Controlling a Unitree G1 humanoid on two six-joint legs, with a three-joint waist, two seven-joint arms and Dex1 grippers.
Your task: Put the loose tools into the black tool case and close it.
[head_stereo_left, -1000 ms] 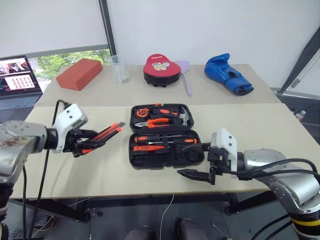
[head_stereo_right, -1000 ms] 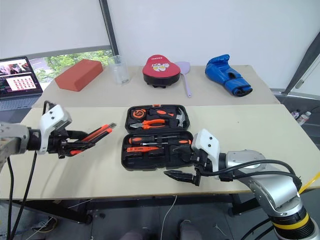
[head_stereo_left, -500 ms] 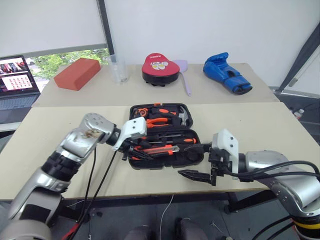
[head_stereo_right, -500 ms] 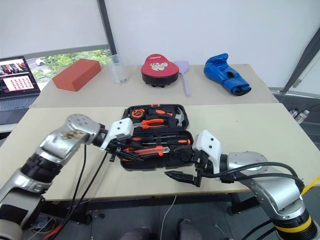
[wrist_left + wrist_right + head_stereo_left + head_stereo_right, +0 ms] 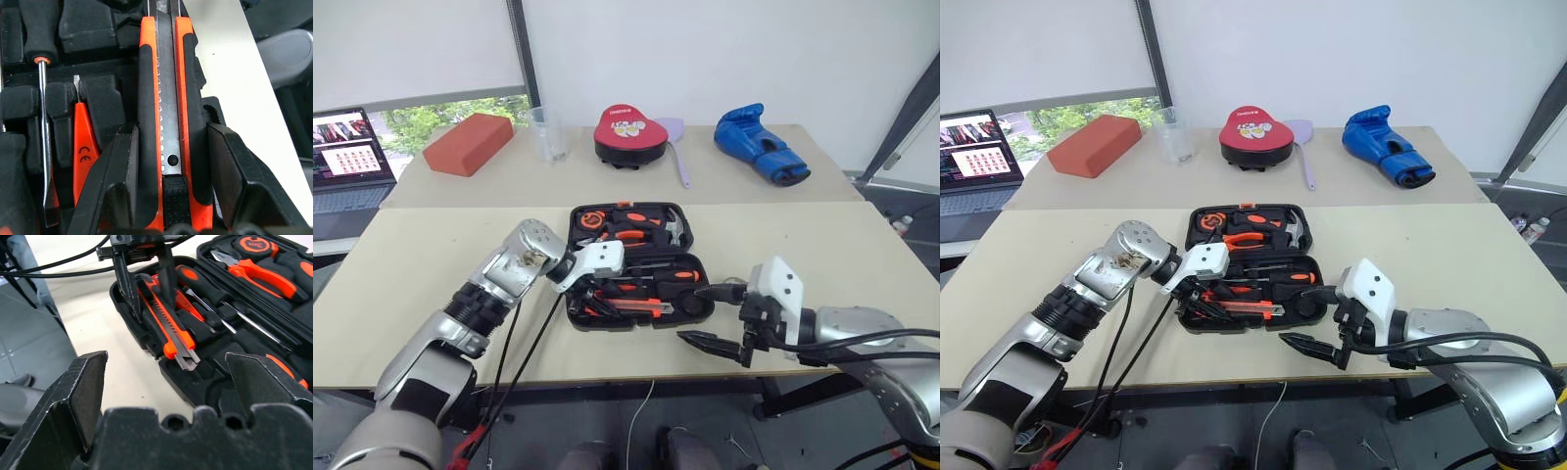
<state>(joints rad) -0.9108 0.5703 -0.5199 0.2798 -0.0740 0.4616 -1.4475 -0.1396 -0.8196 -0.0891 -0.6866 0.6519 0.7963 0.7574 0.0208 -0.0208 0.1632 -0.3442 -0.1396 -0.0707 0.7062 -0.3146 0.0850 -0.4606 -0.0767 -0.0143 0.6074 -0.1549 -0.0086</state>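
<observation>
Left wrist view: the utility knife (image 5: 168, 103) is bracketed lengthwise by the left claw (image 5: 603, 291), its fingers (image 5: 120, 176) slack beside the handle, so it lies along the front recess of the black tool case (image 5: 697, 315). Rightward, the right claw (image 5: 717, 317) is kept wide open and empty by the case's corner, presumably ready for closing.

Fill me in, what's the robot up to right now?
It is packing tools into the open black tool case on the near table. The left gripper is down in the case's front half with the black-and-orange utility knife lying between its fingers, over the recess along the front edge; the jaws look slightly slack around it. The right gripper hovers open off the case's front right corner, holding nothing. Screwdrivers and pliers already sit in their recesses. The lid is not yet closed.
</observation>
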